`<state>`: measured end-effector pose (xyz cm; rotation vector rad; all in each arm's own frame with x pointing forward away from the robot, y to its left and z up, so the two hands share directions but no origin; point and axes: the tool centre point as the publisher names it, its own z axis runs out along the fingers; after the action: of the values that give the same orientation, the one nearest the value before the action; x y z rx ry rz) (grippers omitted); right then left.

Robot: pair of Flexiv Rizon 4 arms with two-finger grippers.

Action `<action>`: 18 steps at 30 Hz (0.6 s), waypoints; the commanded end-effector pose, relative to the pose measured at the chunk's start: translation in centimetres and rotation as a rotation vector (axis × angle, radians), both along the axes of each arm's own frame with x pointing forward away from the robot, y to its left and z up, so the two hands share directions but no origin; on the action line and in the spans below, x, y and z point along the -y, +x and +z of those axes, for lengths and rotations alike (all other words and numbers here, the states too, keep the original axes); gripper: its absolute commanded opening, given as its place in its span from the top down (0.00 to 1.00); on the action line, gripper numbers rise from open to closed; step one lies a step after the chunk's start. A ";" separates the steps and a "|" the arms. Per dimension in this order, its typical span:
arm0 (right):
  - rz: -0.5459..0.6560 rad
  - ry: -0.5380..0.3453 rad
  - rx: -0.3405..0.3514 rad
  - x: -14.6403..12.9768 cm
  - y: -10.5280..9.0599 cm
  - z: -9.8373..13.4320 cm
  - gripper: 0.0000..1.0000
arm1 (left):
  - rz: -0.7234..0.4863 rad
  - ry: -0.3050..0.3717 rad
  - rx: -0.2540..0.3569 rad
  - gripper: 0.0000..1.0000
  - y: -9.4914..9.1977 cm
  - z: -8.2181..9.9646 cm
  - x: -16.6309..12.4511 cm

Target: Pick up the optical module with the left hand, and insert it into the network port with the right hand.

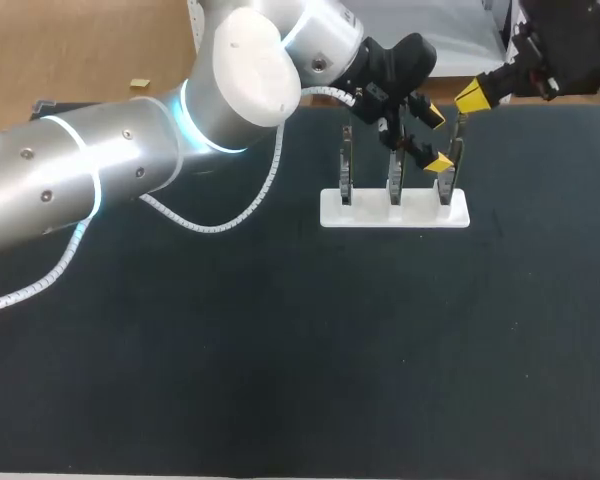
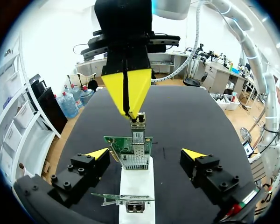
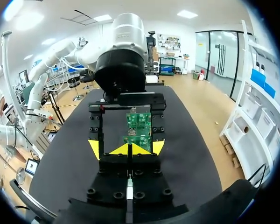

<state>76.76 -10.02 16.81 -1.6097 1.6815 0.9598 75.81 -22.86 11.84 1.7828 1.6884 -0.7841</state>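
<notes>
**Black-matted table: module at the port, insertion step in hand**

Black matting covers the table (image 1: 280,350).

Findings, left to right:
- The left arm (image 1: 80,170) reaches across from the left side to the white rack (image 1: 420,212).
- The left gripper (image 1: 435,138) hangs over the rack and holds nothing. Its fingers (image 2: 97,154) are spread wide, one on each side of a green board (image 2: 116,142), and touch nothing that I can see.
- The right gripper (image 2: 127,109) stands above that board. Its yellow tips are pressed together on the upper end of the optical module (image 2: 138,128).
- The module's lower end is at the network port (image 2: 134,161), the metal cage on that board. How deep it sits cannot be told, as the joint is small in the left wrist view.

Assessment: the step in hand is the insertion by the right hand.
- The module should be kept in line with the cage and pushed straight along the port's axis, with no sideways load. The board stands upright in the rack and would likely flex or rock.
- The pinch sits at the module's very end, so tilting under load is a risk. A slow, even push is advised.
- The spread left fingers should keep off the board.

Count:
- table: one
- rack: one
- upright boards (image 1: 395,180): three
- optical module: one
- grippers: two
</notes>
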 end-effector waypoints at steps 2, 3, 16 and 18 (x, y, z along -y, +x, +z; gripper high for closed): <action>0.009 -0.008 -0.015 -0.1 0.4 -0.7 1.00 | -0.002 0.006 -0.004 0.00 0.2 0.1 0.1; 0.007 -0.010 -0.020 0.0 0.4 -0.9 1.00 | -0.002 0.006 -0.004 0.00 0.2 0.1 0.1; 0.016 -0.046 -0.055 0.0 0.7 -2.1 1.00 | -0.002 0.006 -0.004 0.00 0.2 0.1 0.1; 0.014 -0.047 -0.061 0.0 0.6 -2.4 1.00 | -0.002 0.006 -0.004 0.00 0.2 0.1 0.1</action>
<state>77.20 -10.05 14.71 -1.6403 1.7503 0.9858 75.81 -22.86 11.84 1.7828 1.6884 -0.7841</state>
